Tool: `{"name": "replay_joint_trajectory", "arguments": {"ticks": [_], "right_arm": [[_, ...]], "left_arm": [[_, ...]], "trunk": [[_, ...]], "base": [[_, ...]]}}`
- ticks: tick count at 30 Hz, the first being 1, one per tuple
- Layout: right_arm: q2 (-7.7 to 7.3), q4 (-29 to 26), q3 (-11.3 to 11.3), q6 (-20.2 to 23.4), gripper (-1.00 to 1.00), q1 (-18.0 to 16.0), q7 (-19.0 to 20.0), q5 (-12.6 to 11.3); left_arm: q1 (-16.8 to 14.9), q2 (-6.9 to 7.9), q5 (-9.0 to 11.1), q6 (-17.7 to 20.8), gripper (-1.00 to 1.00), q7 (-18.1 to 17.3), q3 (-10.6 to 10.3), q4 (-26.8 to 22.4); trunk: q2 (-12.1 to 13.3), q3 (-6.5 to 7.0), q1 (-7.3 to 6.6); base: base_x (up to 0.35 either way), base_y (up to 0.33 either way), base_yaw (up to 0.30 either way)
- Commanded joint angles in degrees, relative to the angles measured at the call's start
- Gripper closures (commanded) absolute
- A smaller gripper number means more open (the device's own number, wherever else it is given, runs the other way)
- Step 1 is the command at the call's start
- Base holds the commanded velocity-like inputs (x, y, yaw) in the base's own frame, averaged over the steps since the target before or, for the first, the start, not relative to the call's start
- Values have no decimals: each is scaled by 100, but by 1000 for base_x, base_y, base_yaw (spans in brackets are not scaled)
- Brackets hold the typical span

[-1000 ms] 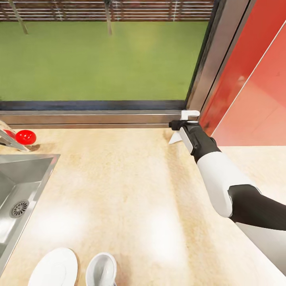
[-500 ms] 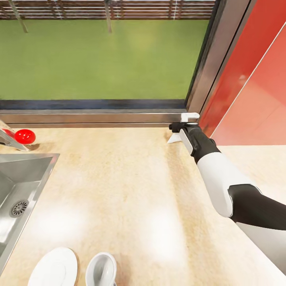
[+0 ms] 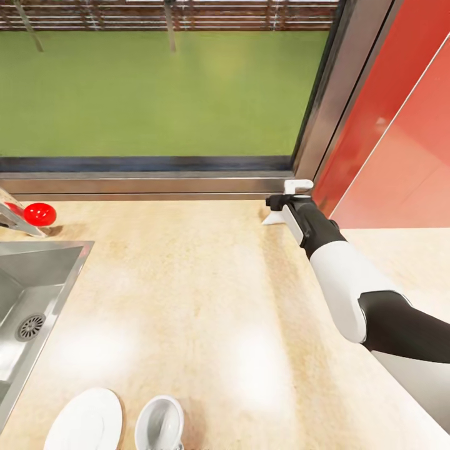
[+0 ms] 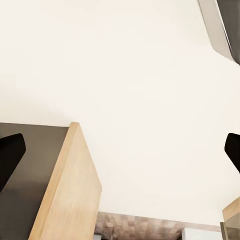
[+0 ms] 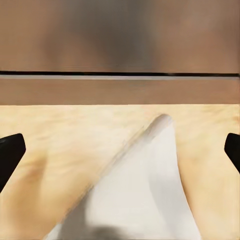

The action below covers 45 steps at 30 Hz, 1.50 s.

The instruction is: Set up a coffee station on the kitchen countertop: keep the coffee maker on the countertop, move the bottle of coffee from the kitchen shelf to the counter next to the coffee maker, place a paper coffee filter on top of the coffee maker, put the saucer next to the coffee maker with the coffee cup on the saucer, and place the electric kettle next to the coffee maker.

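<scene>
A white paper coffee filter (image 3: 273,218) lies on the beige countertop (image 3: 206,300) in its far right corner, by the window sill. My right gripper (image 3: 279,200) reaches over it, open. In the right wrist view the filter (image 5: 145,195) rises as a pale cone between the wide-apart fingertips (image 5: 11,150), touching neither. A white saucer (image 3: 84,420) and a white coffee cup (image 3: 160,425) stand side by side, apart, at the counter's near edge. My left gripper (image 4: 120,155) is open with nothing in it, facing a pale ceiling.
A steel sink (image 3: 25,294) is set into the counter at the left, with a red ball-shaped object (image 3: 40,214) behind it. The window frame (image 3: 150,185) bounds the back. A red wall panel (image 3: 400,137) stands close to my right arm. A wooden cabinet edge (image 4: 70,190) is near my left gripper.
My right arm has crept very slightly back from the window corner, still over the filter. The saucer, cup and filter have stayed in place.
</scene>
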Motion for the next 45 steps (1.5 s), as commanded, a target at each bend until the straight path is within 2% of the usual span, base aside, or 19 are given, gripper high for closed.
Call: {"name": "replay_joint_trajectory", "arguments": {"ticks": [1, 23, 29, 37, 40, 45], "right_arm": [[1, -6, 24, 38, -100, 1, -21, 1], [29, 91, 26, 22, -100, 58, 108, -13], [46, 91, 33, 20, -100, 58, 397, -13], [46, 91, 34, 21, -100, 58, 448, -13], [131, 73, 30, 44, -100, 57, 423, -5], [152, 65, 33, 45, -100, 57, 421, -5]], "left_arm": [[4, 1, 14, -8, -100, 8, 5, -10], [4, 5, 14, -9, -100, 8, 11, -10], [4, 0, 14, -9, -100, 8, 11, -10], [4, -7, 14, -9, -100, 8, 11, -4], [4, -18, 32, -26, -100, 1, -5, -1], [4, -18, 32, -26, -100, 0, -7, -1]], "trunk": [[-9, -7, 3], [-9, -7, 3], [-9, -7, 3], [-9, -7, 3], [-9, -7, 3], [-9, -7, 3]], "base": [[-5, 0, 0], [0, 0, 0], [0, 0, 0], [0, 0, 0], [0, 0, 0], [0, 0, 0]]}}
